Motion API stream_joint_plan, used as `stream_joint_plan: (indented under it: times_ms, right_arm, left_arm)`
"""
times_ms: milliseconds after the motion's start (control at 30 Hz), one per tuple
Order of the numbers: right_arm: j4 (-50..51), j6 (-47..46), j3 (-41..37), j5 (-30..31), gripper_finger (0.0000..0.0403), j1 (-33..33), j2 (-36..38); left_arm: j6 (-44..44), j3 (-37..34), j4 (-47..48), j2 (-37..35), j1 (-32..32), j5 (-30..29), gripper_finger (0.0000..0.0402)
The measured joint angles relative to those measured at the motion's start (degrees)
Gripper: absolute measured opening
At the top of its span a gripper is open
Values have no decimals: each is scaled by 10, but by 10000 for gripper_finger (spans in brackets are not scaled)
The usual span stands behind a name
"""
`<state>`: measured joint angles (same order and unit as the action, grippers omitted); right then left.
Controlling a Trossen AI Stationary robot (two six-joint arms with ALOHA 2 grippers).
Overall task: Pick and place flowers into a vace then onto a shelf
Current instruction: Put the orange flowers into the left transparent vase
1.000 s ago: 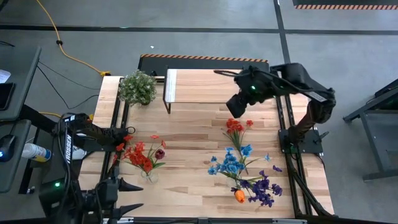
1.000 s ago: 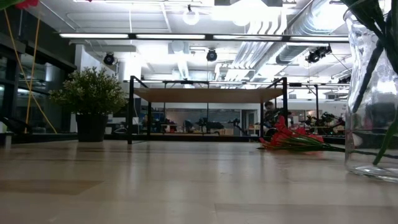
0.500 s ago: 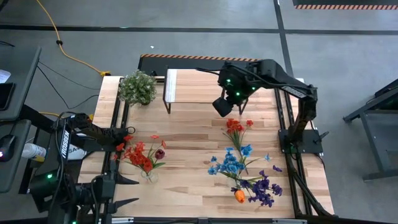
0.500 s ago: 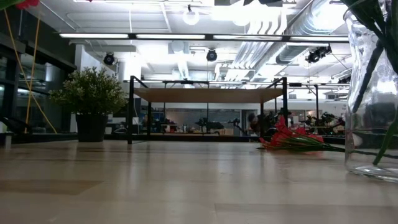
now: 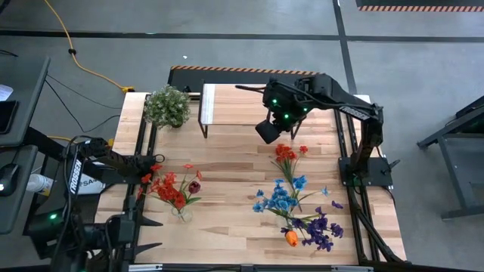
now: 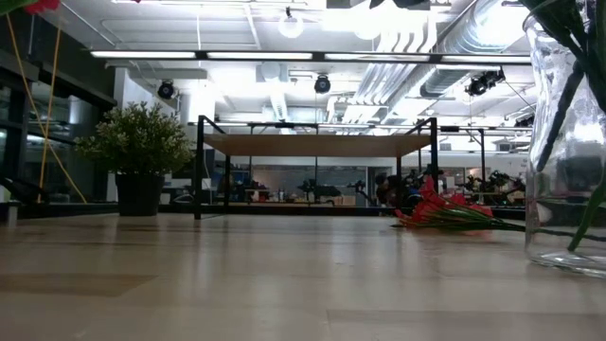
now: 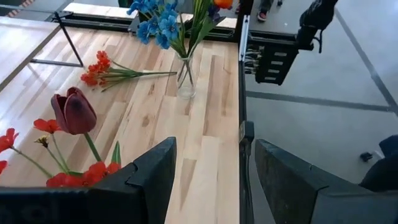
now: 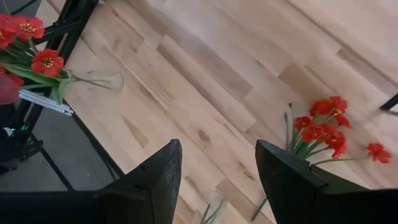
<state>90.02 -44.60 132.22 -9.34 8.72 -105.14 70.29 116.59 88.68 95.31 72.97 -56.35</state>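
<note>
On the counter (image 5: pixel 227 174), the shelf (image 5: pixel 234 102) stands at the far edge, bare. The right gripper (image 5: pixel 266 131), jaws released and empty, hovers beside the loose red flowers (image 5: pixel 286 155); next it must likely descend onto their stems. The left gripper (image 5: pixel 140 234) waits open at the near-left edge, beside a vase (image 5: pixel 180 214) that holds red flowers.

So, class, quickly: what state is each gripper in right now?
Left gripper: fingers open, holding nothing, near the table's front left edge.
Right gripper: fingers open, holding nothing, above the red flowers lying on the table.
</note>
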Motion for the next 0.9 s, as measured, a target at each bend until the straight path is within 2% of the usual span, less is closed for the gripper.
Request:
stream_joint_plan:
  times_ms: [267, 467, 900]
  right_arm:
    - [0, -33, 0, 25, 195, -45, -7]
    - [0, -32, 0, 34, 195, -70, -46]
    - [0, -4, 0, 31, 195, -65, -119]
  left_arm:
    - [8, 0, 1, 0, 33, -40, 250]
    - [8, 0, 2, 0, 48, -54, 250]
    - [20, 0, 2, 0, 48, -18, 250]
